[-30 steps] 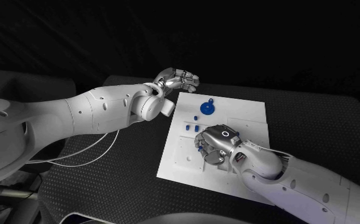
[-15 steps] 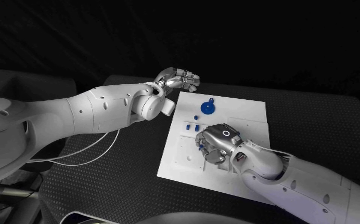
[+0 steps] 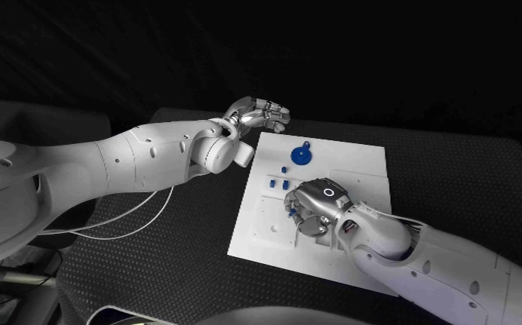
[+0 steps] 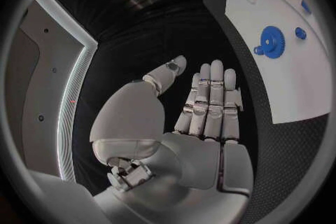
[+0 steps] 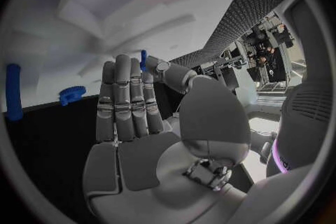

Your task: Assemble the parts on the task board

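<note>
1. Black worktop (image 3: 152, 265) under dark surroundings; the white task board (image 3: 359, 163) lies mid-table with the blue gear (image 3: 300, 157) and small blue parts (image 3: 280, 185) on it.
2. My right hand (image 3: 315, 206) hovers over the board's middle, pinching a small blue peg (image 5: 143, 59), I judge for insertion.
3. My left hand (image 3: 259, 116) waits beyond the board's far corner, fingers straight together, holding nothing.
4. Since a second ago, the right hand has shifted slightly; the left stays put.

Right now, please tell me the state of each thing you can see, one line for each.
Left hand: empty, fingers straight, held beside the board.
Right hand: over the board, pinching a small blue part.
Task board: flat on the table.
Blue gear: lying on the board, untouched.
Small blue pieces: on the board.
</note>
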Tool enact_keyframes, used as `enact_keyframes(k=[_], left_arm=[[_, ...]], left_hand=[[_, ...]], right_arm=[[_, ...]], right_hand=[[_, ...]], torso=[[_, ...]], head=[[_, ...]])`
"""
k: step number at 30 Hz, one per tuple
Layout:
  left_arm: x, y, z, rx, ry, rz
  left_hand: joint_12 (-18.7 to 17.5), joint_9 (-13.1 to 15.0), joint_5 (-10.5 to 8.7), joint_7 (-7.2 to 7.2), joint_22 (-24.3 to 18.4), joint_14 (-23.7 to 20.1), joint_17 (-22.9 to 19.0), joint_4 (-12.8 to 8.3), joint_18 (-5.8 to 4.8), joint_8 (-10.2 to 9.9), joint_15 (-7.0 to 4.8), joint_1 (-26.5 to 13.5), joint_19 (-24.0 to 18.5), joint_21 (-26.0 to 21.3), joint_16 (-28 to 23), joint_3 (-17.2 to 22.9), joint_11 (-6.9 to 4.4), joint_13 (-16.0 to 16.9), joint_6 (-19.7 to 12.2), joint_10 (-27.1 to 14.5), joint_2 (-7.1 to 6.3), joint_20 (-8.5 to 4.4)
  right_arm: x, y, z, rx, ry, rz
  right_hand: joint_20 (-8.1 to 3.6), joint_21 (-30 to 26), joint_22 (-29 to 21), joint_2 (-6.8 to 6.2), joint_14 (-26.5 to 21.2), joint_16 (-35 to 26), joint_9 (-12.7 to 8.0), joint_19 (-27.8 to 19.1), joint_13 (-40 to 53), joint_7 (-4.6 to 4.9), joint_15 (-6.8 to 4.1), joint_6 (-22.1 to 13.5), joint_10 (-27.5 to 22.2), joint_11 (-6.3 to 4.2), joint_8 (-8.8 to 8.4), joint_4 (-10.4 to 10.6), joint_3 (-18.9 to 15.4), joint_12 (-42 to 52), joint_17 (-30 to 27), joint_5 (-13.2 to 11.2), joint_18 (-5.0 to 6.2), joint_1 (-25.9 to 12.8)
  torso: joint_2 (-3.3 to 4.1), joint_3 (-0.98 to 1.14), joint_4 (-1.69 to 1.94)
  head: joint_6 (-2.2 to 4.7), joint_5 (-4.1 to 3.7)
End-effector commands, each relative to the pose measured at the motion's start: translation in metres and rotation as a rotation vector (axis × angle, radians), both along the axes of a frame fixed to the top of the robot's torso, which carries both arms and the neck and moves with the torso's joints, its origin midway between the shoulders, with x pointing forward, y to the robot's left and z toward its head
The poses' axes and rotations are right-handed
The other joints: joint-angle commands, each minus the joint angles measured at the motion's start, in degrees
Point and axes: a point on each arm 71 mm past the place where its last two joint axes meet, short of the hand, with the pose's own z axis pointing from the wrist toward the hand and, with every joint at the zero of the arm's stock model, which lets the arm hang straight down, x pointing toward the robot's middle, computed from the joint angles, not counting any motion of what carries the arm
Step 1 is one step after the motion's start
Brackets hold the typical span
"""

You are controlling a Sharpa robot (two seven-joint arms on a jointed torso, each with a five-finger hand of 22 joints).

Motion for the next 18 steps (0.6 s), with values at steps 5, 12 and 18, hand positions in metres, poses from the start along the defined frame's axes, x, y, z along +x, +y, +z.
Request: enact_keyframes(k=[5, 12, 18], left_arm=[[0.0000, -0.0027, 0.0018, -0.011, -0.003, -0.011], [0.0001, -0.0027, 0.0017, -0.012, -0.002, -0.012], [0.0000, -0.0031, 0.0018, -0.012, -0.001, -0.014]], left_hand=[[-0.12, -0.06, 0.17, -0.12, 0.10, 0.03, 0.11, 0.38, 0.20, 0.10, 0.31, -0.37, -0.27, -0.30, -0.25, -0.11, 0.16, -0.09, -0.43, -0.35, 0.02, 0.21], [-0.12, -0.07, 0.16, -0.12, 0.11, 0.03, 0.15, 0.40, 0.20, 0.10, 0.31, -0.37, -0.27, -0.32, -0.29, -0.11, 0.16, -0.10, -0.45, -0.36, 0.02, 0.21], [-0.12, -0.08, 0.15, -0.11, 0.13, 0.02, 0.21, 0.42, 0.20, 0.10, 0.32, -0.39, -0.27, -0.35, -0.35, -0.13, 0.18, -0.12, -0.47, -0.38, 0.01, 0.23]], right_arm=[[-0.0035, 0.0016, -0.0030, -0.024, 0.019, 0.022], [-0.0041, 0.0020, -0.0031, -0.024, 0.023, 0.024], [-0.0037, 0.0014, -0.0037, -0.033, 0.017, 0.017]], right_hand=[[0.10, 0.32, 0.10, 0.03, -0.07, -0.38, 0.14, 0.37, 0.11, 0.21, -0.45, 0.25, 0.33, 0.04, 0.16, 0.32, 0.15, -0.32, 0.13, 0.11, 0.35, 0.38], [0.10, 0.31, 0.11, 0.06, -0.06, -0.41, 0.17, 0.36, 0.15, 0.21, -0.45, 0.24, 0.33, 0.04, 0.14, 0.32, 0.13, -0.35, 0.17, 0.10, 0.35, 0.36], [0.10, 0.31, 0.11, 0.09, -0.05, -0.44, 0.20, 0.35, 0.18, 0.22, -0.45, 0.23, 0.33, 0.04, 0.13, 0.32, 0.12, -0.37, 0.20, 0.11, 0.35, 0.36]], torso=[[0.01, 0.00, -0.03], [0.00, -0.02, 0.01], [0.00, -0.03, 0.00]], head=[[-0.13, 0.03], [-0.27, 0.04], [-0.31, 0.05]])
